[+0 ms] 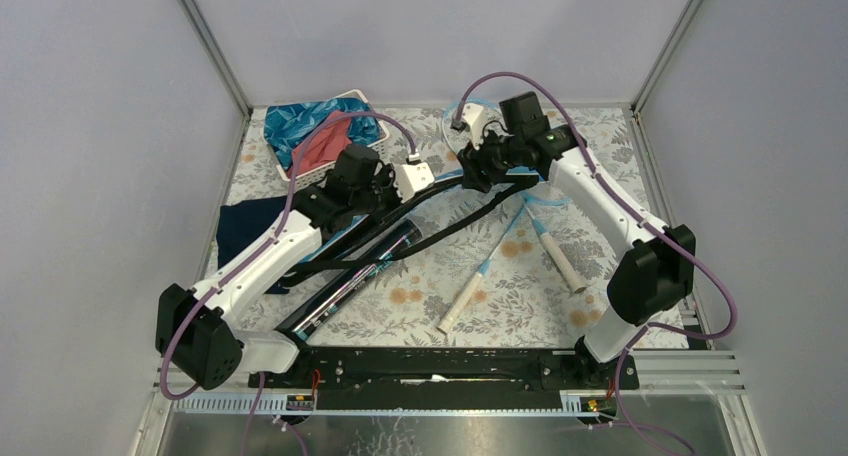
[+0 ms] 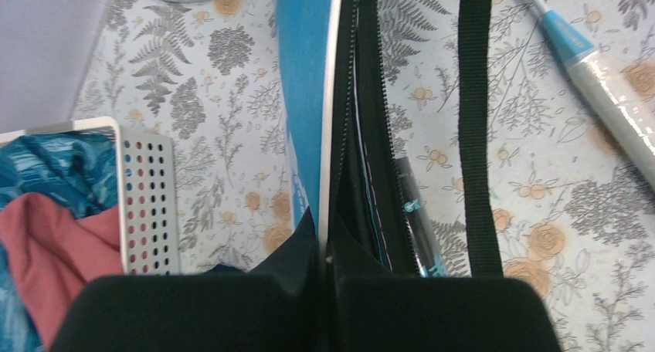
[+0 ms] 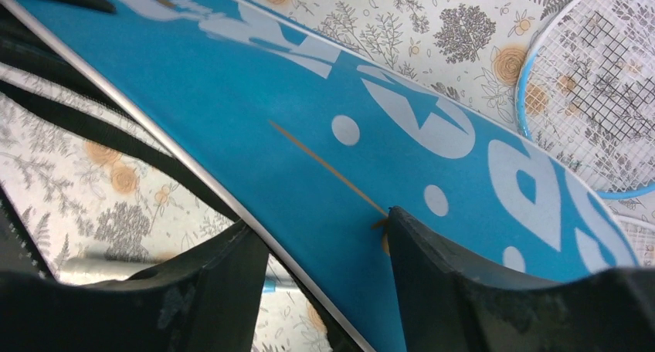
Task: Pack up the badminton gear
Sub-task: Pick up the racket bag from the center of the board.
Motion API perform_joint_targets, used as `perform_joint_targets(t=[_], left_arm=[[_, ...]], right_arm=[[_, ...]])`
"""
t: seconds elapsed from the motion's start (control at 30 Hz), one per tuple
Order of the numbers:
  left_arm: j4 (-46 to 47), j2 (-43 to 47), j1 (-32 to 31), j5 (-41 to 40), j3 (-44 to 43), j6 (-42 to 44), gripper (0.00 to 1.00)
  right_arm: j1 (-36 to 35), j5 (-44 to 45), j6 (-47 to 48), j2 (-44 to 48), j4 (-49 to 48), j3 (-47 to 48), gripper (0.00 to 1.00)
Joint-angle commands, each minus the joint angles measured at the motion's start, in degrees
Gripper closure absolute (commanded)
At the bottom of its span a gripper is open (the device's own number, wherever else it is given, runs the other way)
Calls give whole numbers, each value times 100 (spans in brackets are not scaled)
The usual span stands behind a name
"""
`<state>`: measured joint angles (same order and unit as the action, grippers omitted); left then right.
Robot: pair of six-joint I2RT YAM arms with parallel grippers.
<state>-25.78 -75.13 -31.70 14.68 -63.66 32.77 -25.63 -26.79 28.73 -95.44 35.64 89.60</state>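
Now my left gripper is pinched tight on the blue bag. My right gripper stands half open astride the bag's rim. The bag runs from 2 to 8 o'clock, and the rackets lie at 5 o'clock, nearer my right.

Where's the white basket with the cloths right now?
In the top view the white basket sits at the far left corner of the table, beyond the navy cloth; the left wrist view shows its perforated wall at lower left.
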Motion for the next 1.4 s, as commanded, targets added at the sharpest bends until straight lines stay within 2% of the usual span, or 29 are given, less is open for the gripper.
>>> perform_joint_targets(t=[0.0, 0.3, 0.43, 0.6, 0.67, 0.73, 0.8, 0.9, 1.03, 1.2, 1.27, 1.37], left_arm=[[188, 196, 44, -305, 119, 603, 100], [172, 224, 41, -418, 341, 1005, 100], [204, 227, 42, -394, 435, 1021, 100], [271, 157, 41, 155, 454, 964, 100], [265, 32, 37, 532, 369, 972, 99], [241, -137, 33, 888, 215, 1004, 84], [228, -354, 33, 1183, 25, 1028, 72], [226, -706, 20, 1450, -333, 1020, 64], [225, -1147, 4, 1601, -799, 970, 61], [163, -1527, -93, 1652, -1119, 1056, 65], [20, -1657, -114, 1652, -1220, 1111, 74], [-274, -1859, -117, 1594, -1412, 1160, 94]], right_arm=[[337, -796, 538, -183, 747, 592, 48], [491, -2051, 1285, -854, 2040, 1202, 71], [489, -2314, 1477, -1108, 2394, 1321, 87], [493, -2565, 1680, -1248, 2555, 1410, 100], [498, -2716, 1868, -1309, 2708, 1526, 100], [494, -2876, 2046, -1421, 2912, 1713, 100], [492, -3027, 2220, -1565, 3147, 1911, 100], [498, -3207, 2467, -1743, 3426, 2122, 100], [494, -3271, 2655, -1870, 3608, 2241, 100], [496, -3281, 2757, -1970, 3746, 2364, 100], [497, -3268, 2770, -2011, 3786, 2455, 100], [494, -3179, 2611, -2046, 3693, 2559, 100]])
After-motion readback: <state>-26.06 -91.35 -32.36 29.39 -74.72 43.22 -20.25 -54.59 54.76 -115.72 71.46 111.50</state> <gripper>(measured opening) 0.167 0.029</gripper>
